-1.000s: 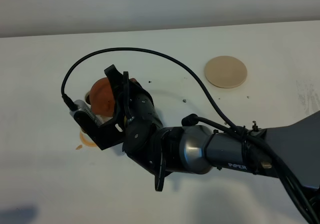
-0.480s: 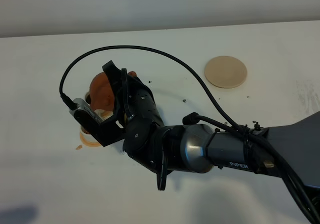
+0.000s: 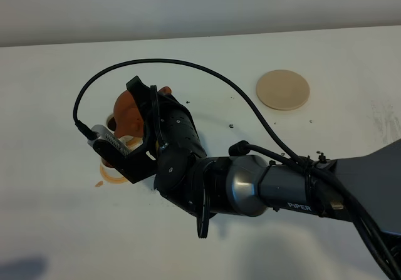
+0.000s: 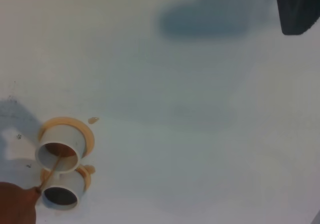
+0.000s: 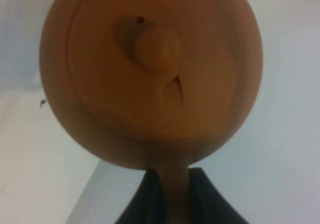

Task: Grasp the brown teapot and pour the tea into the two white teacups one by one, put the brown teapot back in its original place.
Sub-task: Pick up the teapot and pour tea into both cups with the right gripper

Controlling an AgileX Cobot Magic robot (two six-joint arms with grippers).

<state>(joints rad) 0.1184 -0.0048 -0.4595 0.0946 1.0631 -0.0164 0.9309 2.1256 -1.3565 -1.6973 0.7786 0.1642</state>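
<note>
I see a white table (image 3: 56,230) carrying a beige coaster (image 3: 282,89) on my right, two orange saucers (image 4: 89,134) under white teacups (image 4: 60,146), and small tea spots.

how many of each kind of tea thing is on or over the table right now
brown teapot: 1, held by the right gripper
white teacups: 2
orange saucers under the cups: 2
beige disc coaster: 1
total: 6
</note>
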